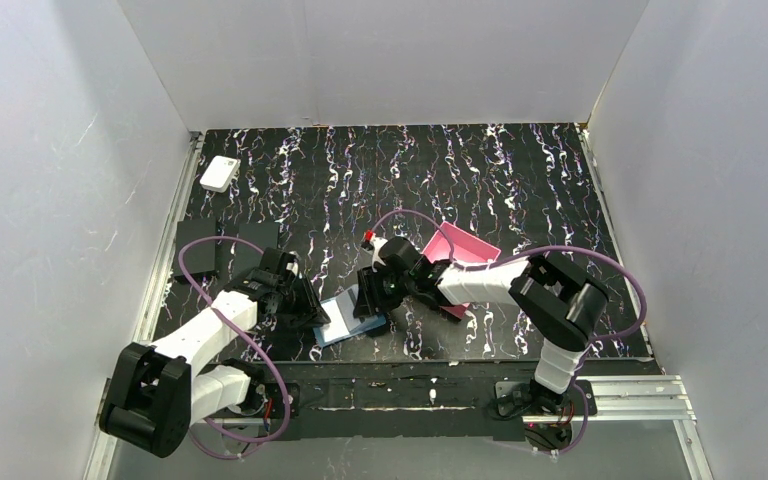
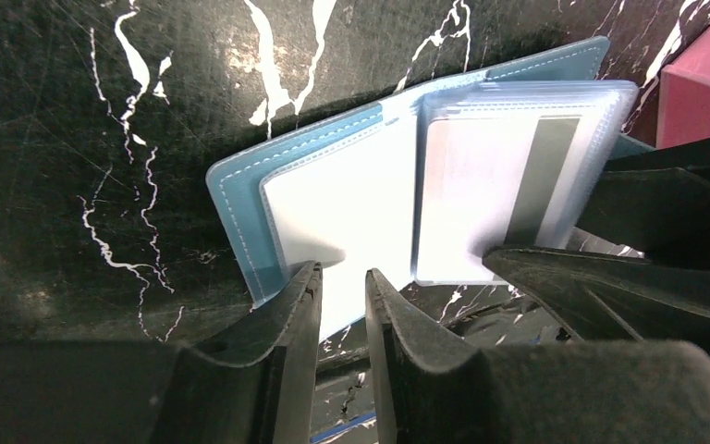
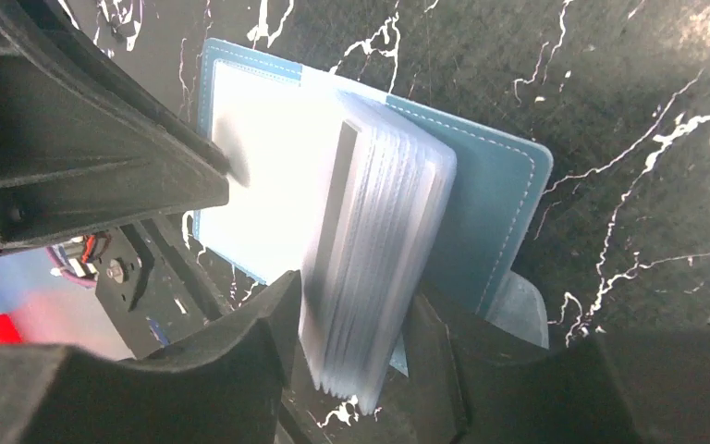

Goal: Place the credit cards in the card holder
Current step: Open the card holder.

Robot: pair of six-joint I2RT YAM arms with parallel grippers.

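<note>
The teal-blue card holder (image 1: 348,320) lies open near the front of the table between both arms. Its cover (image 2: 240,203) and left page lie flat. The stack of clear sleeves (image 3: 388,231) stands up, loose between the half-open fingers of my right gripper (image 3: 356,287). A grey-white credit card (image 2: 481,194) with a dark stripe sits inside the front sleeve. My left gripper (image 2: 342,273) rests at the near edge of the flat left page. Its jaws stand a narrow gap apart, and the white page shows between them. No other card is in view.
A pink tray (image 1: 470,250) sits just behind the right gripper, and its corner shows in the left wrist view (image 2: 707,83). Two black slabs (image 1: 222,247) lie at the left. A small white box (image 1: 220,173) is at the back left. White walls enclose the table.
</note>
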